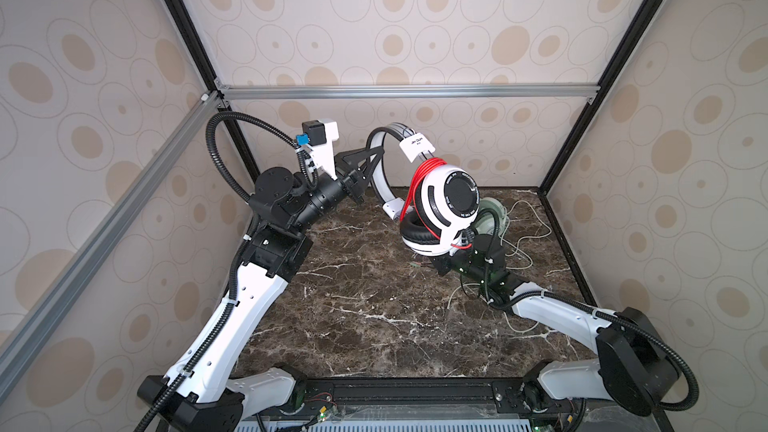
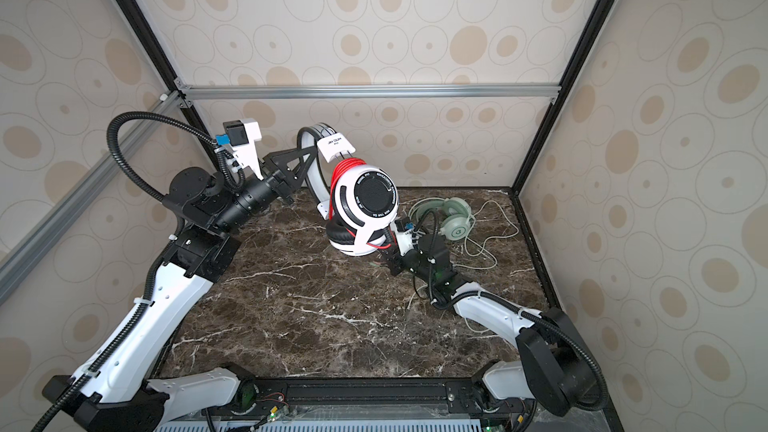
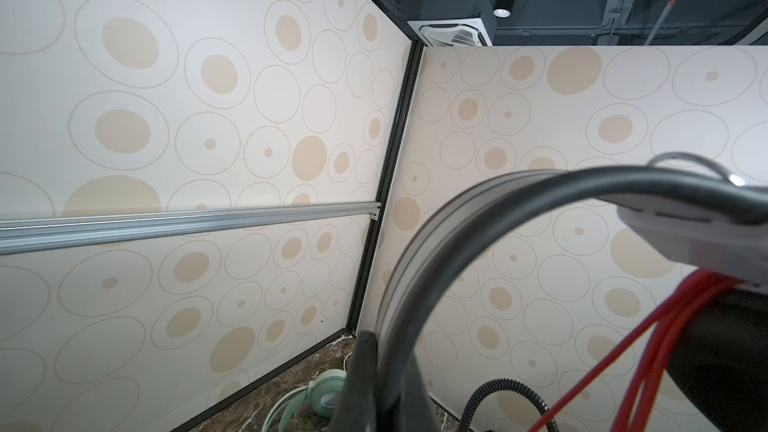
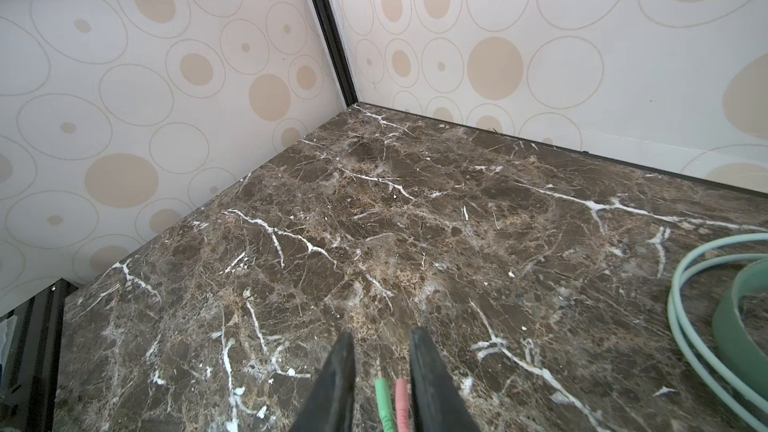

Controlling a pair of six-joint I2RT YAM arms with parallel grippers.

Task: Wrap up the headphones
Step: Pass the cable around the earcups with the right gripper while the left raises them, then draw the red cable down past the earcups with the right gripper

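The white headset (image 1: 440, 205) hangs clear of the table (image 1: 374, 305), over its far middle, with the headband (image 1: 378, 147) arching up toward the far edge. Its shells are white with black ear pads, and the upper cup turns a black mesh disc ringed with small print upward. A thin red cord (image 1: 428, 168) is wound in several loops just above that cup, with strands running down across the shell. The mint-green headset (image 2: 453, 218) lies flat on the table near the far right corner. Its pale cord (image 2: 494, 218) is unwound, sprawling in loose loops toward the right edge and the near side.
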